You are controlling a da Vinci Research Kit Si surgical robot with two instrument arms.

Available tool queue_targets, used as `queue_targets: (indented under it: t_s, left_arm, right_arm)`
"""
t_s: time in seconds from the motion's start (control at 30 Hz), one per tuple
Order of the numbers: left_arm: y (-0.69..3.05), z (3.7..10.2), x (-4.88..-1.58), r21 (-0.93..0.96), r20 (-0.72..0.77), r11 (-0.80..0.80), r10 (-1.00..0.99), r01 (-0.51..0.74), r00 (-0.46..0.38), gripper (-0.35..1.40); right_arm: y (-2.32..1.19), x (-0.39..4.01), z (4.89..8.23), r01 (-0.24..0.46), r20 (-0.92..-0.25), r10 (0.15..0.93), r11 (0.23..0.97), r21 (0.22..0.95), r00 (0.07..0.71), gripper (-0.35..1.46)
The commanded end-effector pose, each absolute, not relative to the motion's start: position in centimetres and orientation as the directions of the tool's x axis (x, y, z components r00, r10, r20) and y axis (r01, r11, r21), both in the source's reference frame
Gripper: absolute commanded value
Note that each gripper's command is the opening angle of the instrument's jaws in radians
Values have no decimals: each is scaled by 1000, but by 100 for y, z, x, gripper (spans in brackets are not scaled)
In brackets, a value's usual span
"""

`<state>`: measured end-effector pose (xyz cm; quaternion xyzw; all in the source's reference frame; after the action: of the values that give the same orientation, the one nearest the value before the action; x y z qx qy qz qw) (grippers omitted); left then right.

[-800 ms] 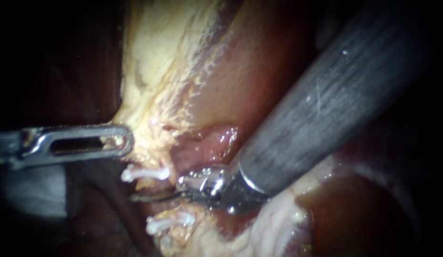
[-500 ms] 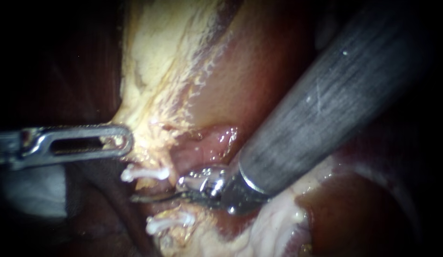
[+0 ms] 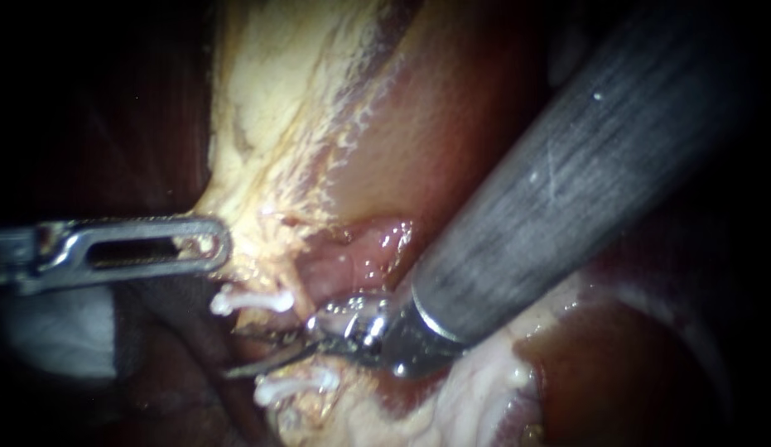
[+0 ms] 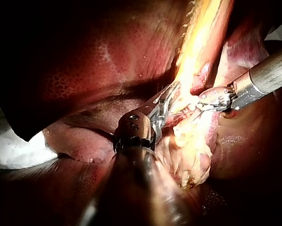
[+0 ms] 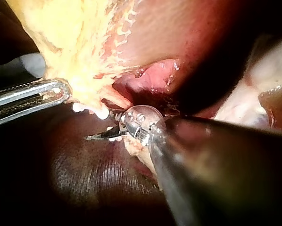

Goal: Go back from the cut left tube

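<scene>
Two white clips sit on the left tube, an upper clip (image 3: 252,300) and a lower clip (image 3: 296,385). My right instrument (image 3: 232,354) comes in from the upper right on a thick grey shaft (image 3: 567,190). Its thin blades lie in the gap between the two clips and stand open, the lower blade angled down toward the lower clip. I cannot see the tube itself between the clips. My left instrument (image 3: 204,246) has its slotted jaws shut on the yellowish fatty edge of the gallbladder (image 3: 261,149). In the wrist views the left instrument (image 4: 171,96) and the right instrument (image 5: 96,135) show the same.
Dark red liver (image 3: 642,372) lies under and to the right of the right shaft. A pink fold of tissue (image 3: 368,248) sits just above the right instrument's wrist. Pale gauze (image 3: 54,331) lies below the left instrument. The right shaft fills the view's upper right.
The right instrument's blades have parted: the lower blade has swung down toward the lower clip and the wrist has shifted slightly. The left instrument and both clips have not moved.
</scene>
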<state>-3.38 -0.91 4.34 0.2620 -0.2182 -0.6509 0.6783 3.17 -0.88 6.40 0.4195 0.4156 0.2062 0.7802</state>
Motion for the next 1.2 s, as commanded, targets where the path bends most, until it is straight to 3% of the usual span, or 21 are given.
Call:
queue_targets:
  t_s: [0.03,0.23,0.37,0.47,0.7,1.0,1.2]
  left_arm:
    - [-91,434,-338,640,-45,15,-997,768,57,-35]
    - [-91,434,-337,640,-45,15,-997,768,58,-35]
    - [-90,435,-336,640,-45,16,-997,768,58,-35]
    - [-90,436,-336,639,-46,17,-997,769,60,-35]
    - [-88,439,-334,639,-46,18,-997,769,61,-35]
    - [-88,439,-334,639,-46,18,-997,769,61,-35]
    - [-88,440,-335,639,-46,18,-997,769,61,-35]
  right_arm:
    - [-88,317,639,28,-477,672,563,826,567,84]
    - [-92,313,632,38,-485,667,567,823,566,94]
    - [-97,303,622,92,-548,633,605,791,546,113]
    - [-100,290,611,164,-635,576,661,733,514,128]
    - [-102,238,590,235,-757,472,756,611,451,141]
    - [-32,130,556,157,-825,391,860,485,407,143]
    - [2,87,538,94,-848,372,896,435,377,143]
